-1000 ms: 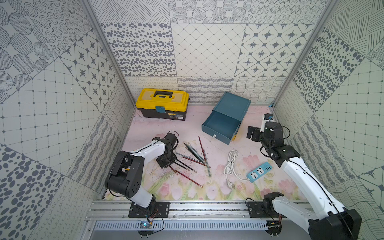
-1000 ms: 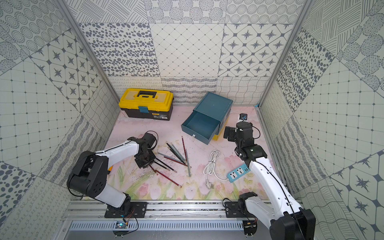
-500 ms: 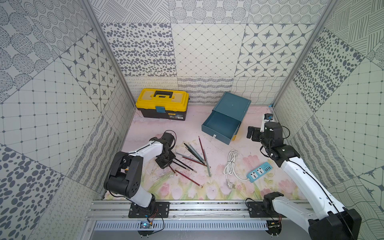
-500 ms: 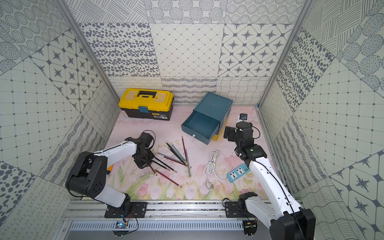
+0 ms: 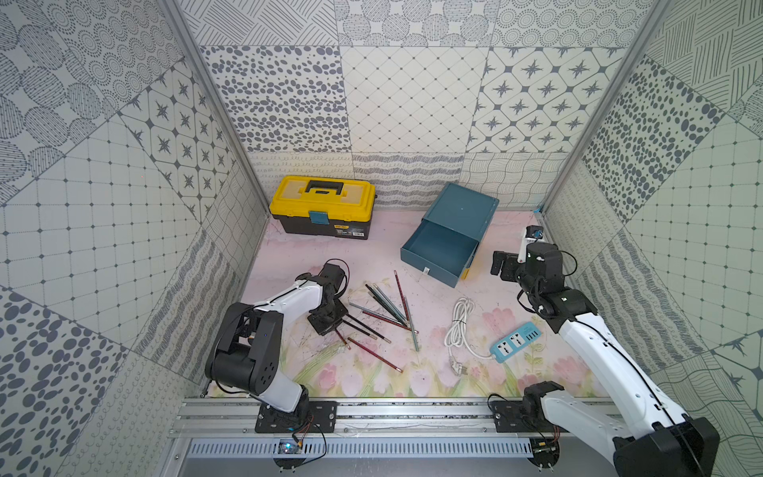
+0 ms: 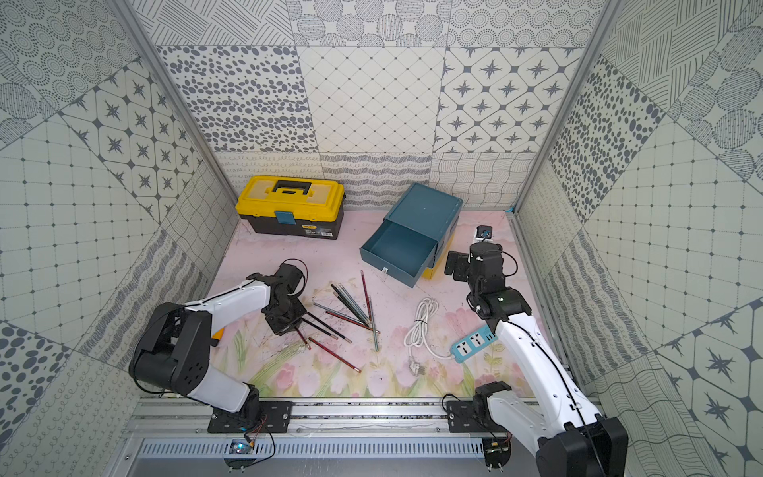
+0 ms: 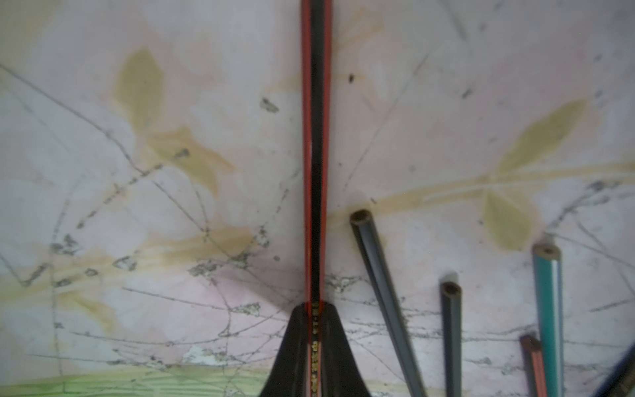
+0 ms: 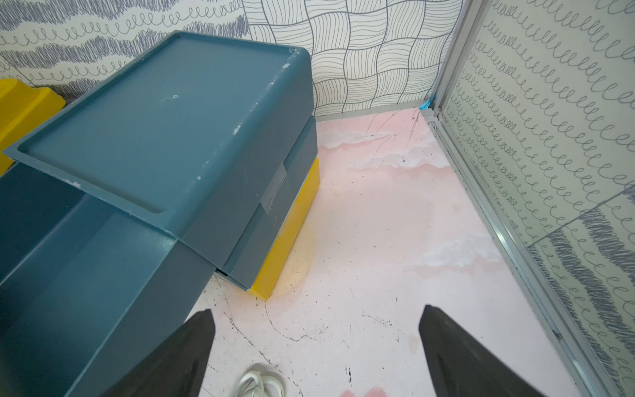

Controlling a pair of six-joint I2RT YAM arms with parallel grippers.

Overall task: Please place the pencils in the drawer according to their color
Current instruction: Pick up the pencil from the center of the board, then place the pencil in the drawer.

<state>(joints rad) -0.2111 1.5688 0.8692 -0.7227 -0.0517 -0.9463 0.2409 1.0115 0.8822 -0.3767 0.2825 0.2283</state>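
My left gripper point(image 7: 314, 306) is clamped tight on a red-and-black pencil point(image 7: 316, 154), jaws pinched on its shaft, and the long end runs straight out from the tips. Can't tell if it's off the mat point(image 5: 371, 256) or lying on it. In a top view the left gripper point(image 5: 328, 324) sits low at the left end of the pile, mid-mat, nearer the left edge.

The rest of the pencils point(image 5: 388, 306) lie loose and crossed in a fan at the middle of the mat: red, grey-teal, black. None are in the drawer. The left wrist view shows two dark grey pencils point(image 7: 381, 292) beside the held one, butt ends toward the camera, then a teal pencil point(image 7: 549, 309) and another red one, cut off by the frame.

My right gripper point(image 8: 316, 309) has its jaws spread wide and holds nothing. In a top view it point(image 5: 501, 266) hangs just beside the right side of the drawer chest point(image 5: 464, 208), near the back right corner of the mat, not touching.

The drawer chest sits skewed at the back edge, right of middle. Its top drawer point(image 5: 437, 247) is pulled out toward the pencils, inside bare. The yellow bottom drawer point(image 8: 292, 220) is pushed in.

The toolbox point(image 5: 322, 206) is at the back left corner. The white cable point(image 5: 458, 326) and blue power strip point(image 5: 516, 342) lie toward the right edge, well apart from the pencils.
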